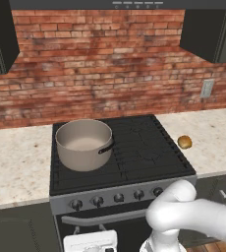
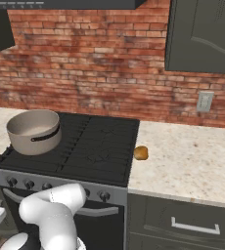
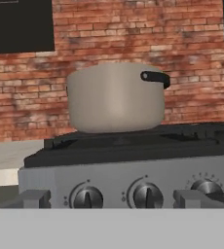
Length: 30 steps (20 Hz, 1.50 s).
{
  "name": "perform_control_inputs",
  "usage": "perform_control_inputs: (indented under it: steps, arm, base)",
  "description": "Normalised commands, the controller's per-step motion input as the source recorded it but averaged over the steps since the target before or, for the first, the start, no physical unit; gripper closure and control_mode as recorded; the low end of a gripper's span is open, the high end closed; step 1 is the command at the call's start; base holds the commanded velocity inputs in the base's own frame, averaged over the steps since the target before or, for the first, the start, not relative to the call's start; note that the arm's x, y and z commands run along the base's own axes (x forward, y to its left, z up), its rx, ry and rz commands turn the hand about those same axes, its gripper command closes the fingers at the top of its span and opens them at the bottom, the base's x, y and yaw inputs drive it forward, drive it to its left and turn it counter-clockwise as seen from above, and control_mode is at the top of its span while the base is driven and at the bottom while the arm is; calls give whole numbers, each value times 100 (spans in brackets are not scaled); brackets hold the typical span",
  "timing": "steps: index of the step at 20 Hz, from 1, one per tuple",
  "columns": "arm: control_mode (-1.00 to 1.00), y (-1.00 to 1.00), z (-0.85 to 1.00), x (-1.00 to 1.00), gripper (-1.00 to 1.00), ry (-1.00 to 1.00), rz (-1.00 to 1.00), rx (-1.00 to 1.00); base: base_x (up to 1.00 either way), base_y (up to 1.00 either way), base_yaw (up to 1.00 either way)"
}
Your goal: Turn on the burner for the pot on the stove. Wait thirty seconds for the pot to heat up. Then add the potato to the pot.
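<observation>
The pot [image 1: 83,142] is a wide grey-beige saucepan with a short dark side handle, standing on the front left burner of the black stove [image 1: 144,152]. The potato [image 1: 184,142], a small golden-brown lump, lies on the counter just right of the stove. My gripper [image 3: 113,199] is open and empty, low in front of the stove's silver knob strip [image 3: 114,182]. Its fingertips [image 3: 33,198] stand wide apart on either side of two left knobs [image 3: 87,197]. In the hand view the pot [image 3: 115,97] rises straight above those knobs. In the right base view the potato [image 2: 141,153] and the pot [image 2: 33,131] both show.
Speckled beige counter [image 1: 14,162] runs on both sides of the stove. A red brick wall [image 1: 110,64] stands behind it, with an outlet [image 1: 207,88] at the right. Dark cabinets [image 2: 202,34] hang above. The bar-handled oven door [image 2: 100,211] and a drawer [image 2: 192,225] are below.
</observation>
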Motion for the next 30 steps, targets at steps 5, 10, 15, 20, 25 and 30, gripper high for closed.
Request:
perform_control_inputs:
  steps: [5, 10, 15, 20, 25, 30]
  arm:
    - [-100, 18, -15, 23, -100, -6, 0, 0]
    - [-100, 6, -22, 27, -100, -4, 0, 0]
    - [-100, 0, -20, 22, -100, -1, 0, 0]
    - [-100, 1, -9, 28, -100, 0, 0, 0]
    - [-100, 0, -1, 33, -100, 0, 0, 0]
    - [-100, 2, -14, 42, -100, 0, 0, 0]
  base:
    - [0, 0, 0]
    - [0, 0, 0]
    - [0, 0, 0]
    - [0, 0, 0]
    - [0, 0, 0]
    - [0, 0, 0]
